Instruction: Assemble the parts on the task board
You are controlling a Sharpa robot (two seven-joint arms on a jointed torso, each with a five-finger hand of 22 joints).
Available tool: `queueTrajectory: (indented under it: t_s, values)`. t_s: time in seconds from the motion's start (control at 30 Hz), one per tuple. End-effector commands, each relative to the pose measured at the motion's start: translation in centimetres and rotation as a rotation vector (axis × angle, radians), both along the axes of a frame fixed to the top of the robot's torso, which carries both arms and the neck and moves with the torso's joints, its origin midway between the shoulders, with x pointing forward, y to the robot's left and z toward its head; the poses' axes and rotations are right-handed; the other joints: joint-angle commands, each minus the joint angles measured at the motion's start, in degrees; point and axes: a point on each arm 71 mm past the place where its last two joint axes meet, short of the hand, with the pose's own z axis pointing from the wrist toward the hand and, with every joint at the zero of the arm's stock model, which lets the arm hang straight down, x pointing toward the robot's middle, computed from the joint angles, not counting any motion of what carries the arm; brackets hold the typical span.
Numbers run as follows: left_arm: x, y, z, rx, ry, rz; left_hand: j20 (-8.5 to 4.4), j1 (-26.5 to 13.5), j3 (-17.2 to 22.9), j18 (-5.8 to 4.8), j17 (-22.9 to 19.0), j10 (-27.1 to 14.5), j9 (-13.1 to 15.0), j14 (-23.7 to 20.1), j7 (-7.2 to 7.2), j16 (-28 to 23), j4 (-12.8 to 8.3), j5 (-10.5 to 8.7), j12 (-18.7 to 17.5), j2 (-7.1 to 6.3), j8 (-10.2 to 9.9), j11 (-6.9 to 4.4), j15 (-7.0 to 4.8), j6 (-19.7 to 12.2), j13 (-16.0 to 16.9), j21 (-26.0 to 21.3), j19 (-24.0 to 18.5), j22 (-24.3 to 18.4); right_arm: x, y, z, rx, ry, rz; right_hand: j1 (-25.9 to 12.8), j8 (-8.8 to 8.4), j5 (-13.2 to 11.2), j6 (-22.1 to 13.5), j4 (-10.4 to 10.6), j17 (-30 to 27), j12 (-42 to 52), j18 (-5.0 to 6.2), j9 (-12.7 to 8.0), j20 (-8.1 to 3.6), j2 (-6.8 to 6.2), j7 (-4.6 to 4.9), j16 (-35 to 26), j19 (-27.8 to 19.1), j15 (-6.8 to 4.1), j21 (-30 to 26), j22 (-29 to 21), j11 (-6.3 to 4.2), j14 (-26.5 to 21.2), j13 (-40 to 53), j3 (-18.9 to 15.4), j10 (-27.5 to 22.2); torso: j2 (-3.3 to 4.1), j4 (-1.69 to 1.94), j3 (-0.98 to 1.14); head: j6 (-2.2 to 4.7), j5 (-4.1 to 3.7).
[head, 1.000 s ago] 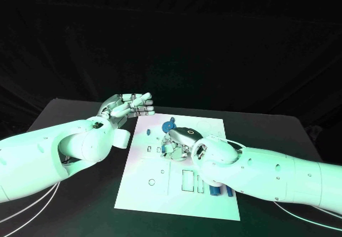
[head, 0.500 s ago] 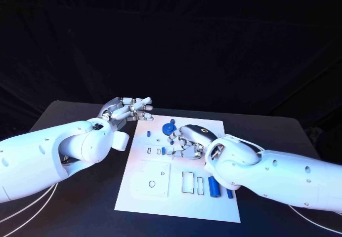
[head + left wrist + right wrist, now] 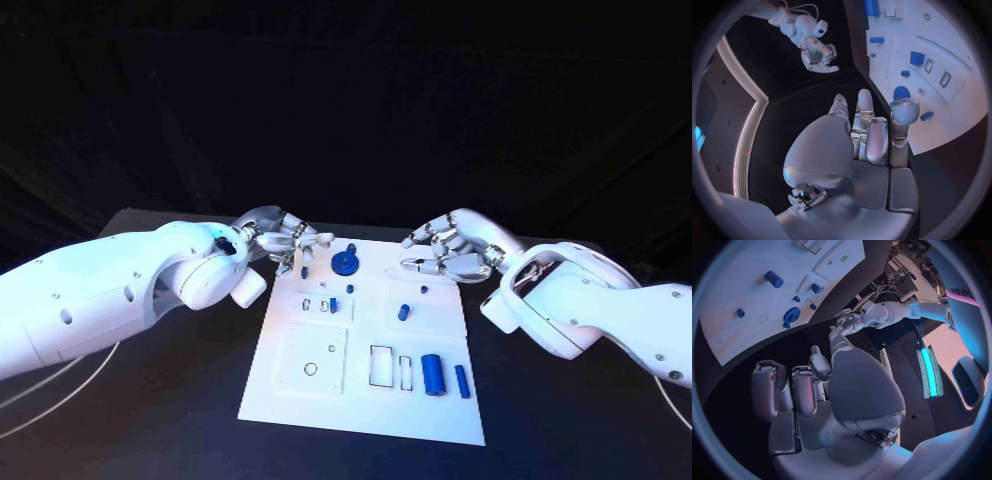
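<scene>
I've got two blue cylinders (image 3: 444, 377) lying loose at the task board's (image 3: 289, 395) near edge; a careless reach could roll them onto the counter (image 3: 173, 420). The round blue gear (image 3: 346, 262) stands at the far end. On either side of it, left hand (image 3: 286, 243) and right hand (image 3: 450, 250) hover, fingers loosely curled, grasping nothing.
</scene>
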Motion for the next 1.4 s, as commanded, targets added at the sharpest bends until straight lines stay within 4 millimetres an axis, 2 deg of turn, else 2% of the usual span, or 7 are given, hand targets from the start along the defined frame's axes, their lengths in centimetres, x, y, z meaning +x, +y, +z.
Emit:
queueTrajectory:
  t_s: [0.03,0.1,0.2,0.4,0.57,0.9,1.4]
  values:
    - [0.2,-0.3,-0.7,0.419,0.056,-0.11,-0.22,-1.34,-1.19,-0.88,0.48,-0.21,1.28,1.24,-0.47,0.22,1.46,-0.22,7.93,0.77,1.44,-0.09,-0.04,-0.34,7.67,2.71,0.75,3.72,0.2,-0.8,-0.2,0.083,0.101,-0.029,-0.16,0.27,0.33,0.41,-0.28,6.17,0.13,0.92,0.04,-0.48,0.32,-0.01,-0.45,-0.02,-0.41,-0.15,8.16,-0.23,3.89,-0.06,-0.04,-0.1,-0.96,-0.41,0.45,-0.52,0.78]
    - [0.5,-0.7,-0.4,0.498,0.061,-0.117,-0.37,-2.19,-2.04,-1.33,0.75,0.34,2.44,1.26,-0.74,0.18,2.24,-0.22,14.75,1.07,2.88,-0.33,-0.23,-0.48,14.51,4.97,1.42,6.95,0.3,-1.3,-0.3,0.083,0.108,-0.044,-0.24,0.29,0.41,0.41,-0.29,6.07,0.09,0.93,0.03,-0.49,0.25,-0.02,-0.52,-0.06,-0.42,-0.22,8.11,-0.24,3.87,-0.11,-0.12,-0.12,-1.17,-0.4,0.62,-0.71,0.82]
    - [0.9,-1.4,-0.4,0.593,0.077,-0.11,-0.61,-4.11,-3.46,-1.94,1.05,0.88,4.39,1.29,-1.22,0.02,2.38,-0.19,21.69,1.57,5.24,-0.64,-0.51,-0.79,21.57,8.04,2.33,11.35,0.4,-1.8,-0.3,0.079,0.112,-0.061,-0.28,0.3,0.46,0.4,-0.31,5.97,0.02,0.98,0.02,-0.5,0.21,-0.03,-0.58,-0.17,-0.43,-0.38,8.0,-0.24,3.84,-0.19,-0.18,-0.17,-1.32,-0.46,0.76,-0.95,0.94]
    - [1.7,-2.7,-0.6,0.703,0.099,-0.086,-0.83,-5.28,-5.21,-2.42,1.51,0.92,8.42,1.4,-1.75,-0.29,2.46,-0.18,26.62,1.43,9.26,-1.02,-0.84,-2.18,26.65,10.79,2.6,15.13,0.6,-2.4,-0.3,0.065,0.114,-0.087,-0.51,0.34,0.9,0.36,-0.35,5.77,-0.07,1.04,-0.03,-0.56,0.13,-0.06,-0.73,-0.32,-0.47,-0.64,7.84,-0.28,3.79,-0.3,-0.39,-0.19,-1.39,-0.33,1.01,-1.36,1.19]
    - [2.2,-3.8,-1.1,0.776,0.112,-0.083,-0.94,-6.27,-5.93,-2.78,1.69,1.61,10.64,1.45,-1.99,-0.48,2.53,-0.17,28.74,1.28,11.22,-1.29,-0.97,-2.79,28.9,12.44,3.11,17.63,0.7,-2.5,-0.4,0.055,0.113,-0.096,-0.64,0.39,1.29,0.34,-0.38,5.63,-0.11,1.07,-0.06,-0.59,0.14,-0.08,-0.83,-0.4,-0.5,-0.79,7.75,-0.3,3.76,-0.36,-0.5,-0.18,-1.3,-0.43,0.89,-1.64,1.57]
    - [2.9,-5.5,-2.3,0.837,0.132,-0.112,-1.0,-6.71,-6.13,-2.84,1.82,1.79,12.2,1.49,-2.08,-0.63,2.55,-0.17,29.62,1.52,12.41,-1.37,-1.04,-3.56,29.84,12.99,3.1,18.28,0.8,-2.6,-0.5,0.044,0.112,-0.104,-0.81,0.45,1.9,0.32,-0.41,5.5,-0.18,1.1,-0.11,-0.64,0.19,-0.12,-0.94,-0.47,-0.53,-0.94,7.68,-0.34,3.74,-0.45,-0.63,-0.17,-1.07,-0.75,0.62,-2.23,1.61]
    - [2.5,-7.0,-3.2,0.872,0.175,-0.188,-1.04,-8.5,-6.69,-3.02,2.03,1.59,14.18,1.55,-2.18,-0.79,2.57,-0.14,29.9,1.11,13.8,-1.45,-1.1,-4.52,30.1,13.91,3.27,19.64,1.0,-2.4,-0.6,0.038,0.115,-0.106,-1.06,0.5,2.37,0.27,-0.37,5.26,-0.3,1.16,-0.16,-0.67,0.19,-0.13,-1.11,-0.61,-0.55,-1.2,7.52,-0.35,3.68,-0.6,-0.8,-0.24,-0.97,-0.82,0.66,-2.49,1.72]
